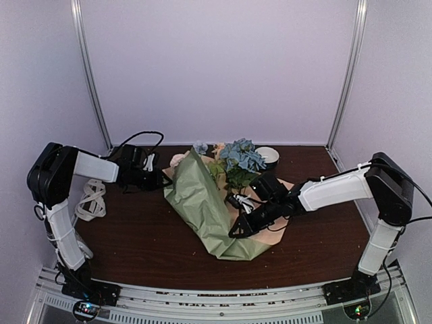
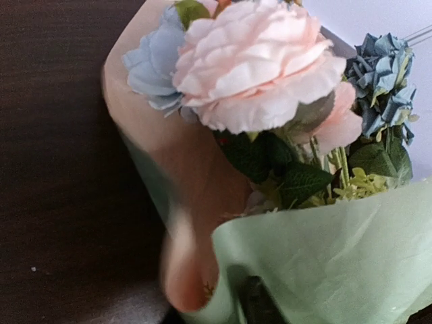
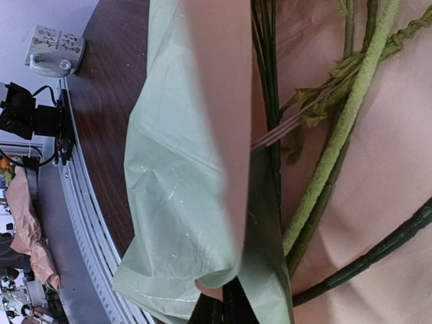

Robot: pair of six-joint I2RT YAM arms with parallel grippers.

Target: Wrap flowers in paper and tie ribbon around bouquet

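The left gripper (image 1: pixel 160 180) sits at the left edge of the paper (image 1: pixel 201 202) (its jaws are partly open; I cannot tell whether they are moving). The paper lies green side up, folded over the flowers (image 1: pixel 239 158). The right gripper (image 1: pixel 237 231) is clenched on the paper's fold beside the stems.

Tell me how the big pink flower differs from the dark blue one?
The pink flower is one round head of wide, ruffled petals; the dark blue flower is a cluster of many small petals. The pink flower fills the top middle of the left wrist view; the dark blue flower sits at its right edge. Both poke out of the paper.
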